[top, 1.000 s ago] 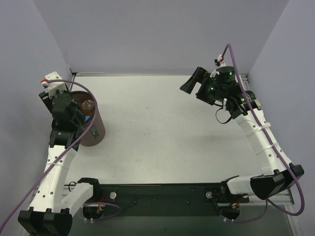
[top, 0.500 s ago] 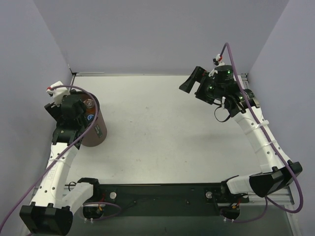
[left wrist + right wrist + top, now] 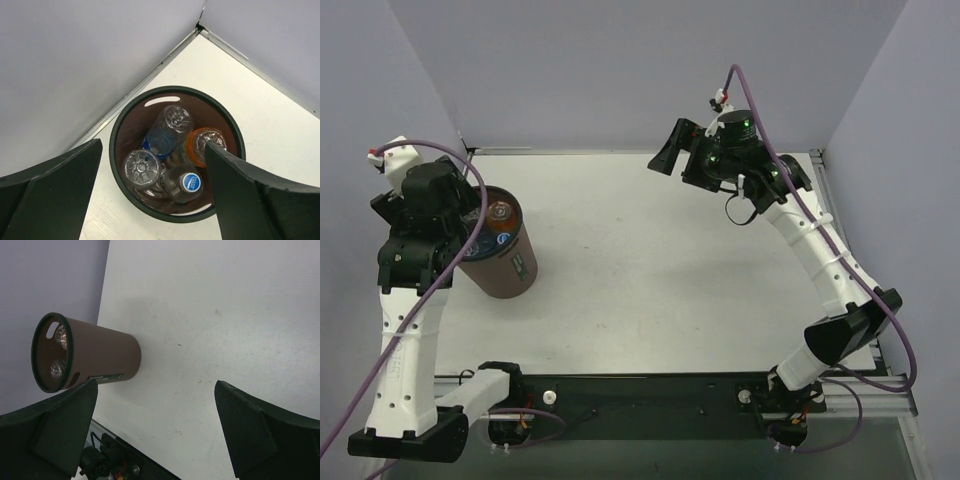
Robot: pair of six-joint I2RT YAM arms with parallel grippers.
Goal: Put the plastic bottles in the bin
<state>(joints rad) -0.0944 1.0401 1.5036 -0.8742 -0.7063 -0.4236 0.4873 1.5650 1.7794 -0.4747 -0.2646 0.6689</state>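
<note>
My left hand (image 3: 152,150) hangs directly over the bin (image 3: 114,150), its two fingers spread wide with nothing between them. Looking down past them I see the plastic bottles (image 3: 167,131) inside the bin. There is a clear one with a blue label, an orange one (image 3: 199,146) beside it, a plain clear one (image 3: 141,168), and one whose white cap bears a blue mark (image 3: 187,182). They are packed close together and touch one another.

The bin stands upright on the left side of the counter (image 3: 660,270), close to the left wall (image 3: 380,90) and not far from the back corner. Its brown side carries a small label, and its rim is black.

My right hand (image 3: 156,385) is held high over the back middle part of the counter, turned toward the bin. It is also wide open and holds nothing.

The counter is a flat, matt, off-white sheet with a few faint specks and scuffs. A thin metal strip (image 3: 150,75) runs where the sheet meets the walls. Pale lilac walls close in the left side, the back (image 3: 640,70) and the right side, all plain and unmarked. A black rail (image 3: 640,392) runs along the near edge between the bases of my arms. A purple cable (image 3: 470,215) loops from my left wrist down past the bin.
</note>
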